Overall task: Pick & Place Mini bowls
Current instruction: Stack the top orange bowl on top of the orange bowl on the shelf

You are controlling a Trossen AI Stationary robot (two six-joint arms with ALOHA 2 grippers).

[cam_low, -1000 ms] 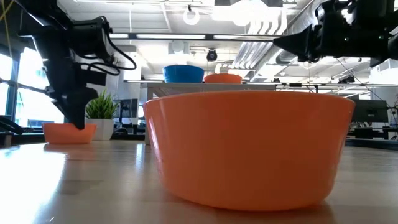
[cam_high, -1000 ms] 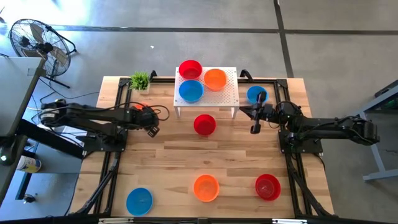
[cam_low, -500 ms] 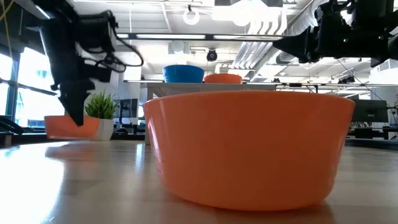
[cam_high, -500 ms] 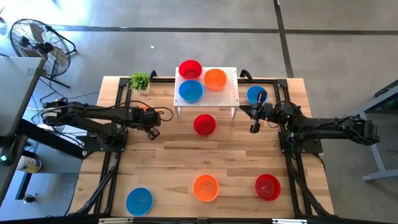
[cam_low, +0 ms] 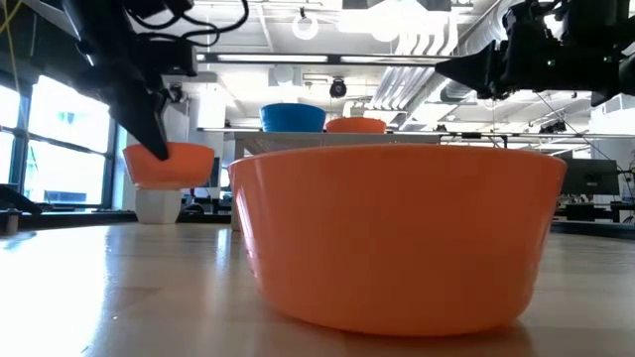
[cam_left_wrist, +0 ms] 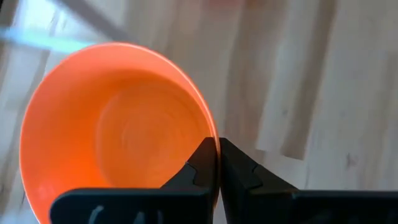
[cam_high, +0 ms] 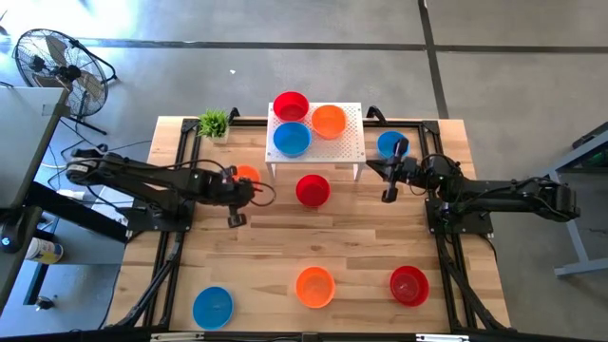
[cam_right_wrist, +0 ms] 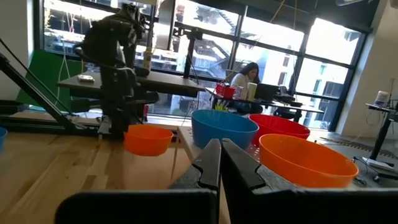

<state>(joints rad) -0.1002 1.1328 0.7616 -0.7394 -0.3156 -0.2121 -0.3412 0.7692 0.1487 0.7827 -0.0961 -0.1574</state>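
My left gripper [cam_high: 241,181] is shut on a small orange bowl [cam_high: 248,175] and holds it in the air left of the white perforated stand [cam_high: 348,142]. The low view shows this bowl [cam_low: 171,165] above the table. On the stand sit a red bowl [cam_high: 291,105], an orange bowl [cam_high: 329,121] and a blue bowl [cam_high: 292,139]. A red bowl [cam_high: 312,190] rests on the table in front of the stand. My right gripper [cam_high: 388,193] hovers shut and empty right of the stand, next to a blue bowl [cam_high: 391,144]. My left gripper pinches the orange bowl's rim [cam_left_wrist: 213,138], one finger [cam_left_wrist: 200,163] inside the bowl and the other outside its wall. The fingers come slanting down from above. The bowl hangs clear of the table, mouth up and roughly level.
Along the near edge stand a blue bowl [cam_high: 212,307], an orange bowl [cam_high: 314,286] and a red bowl [cam_high: 408,285]. A small green plant [cam_high: 215,123] sits at the far left corner. Bare wood lies in the middle of the table.
My left gripper has taken hold of the orange bowl, risen and gone toward the table's right edge, nearer the stand. The bowl stood on the table near the plant; now it hangs lifted clear.
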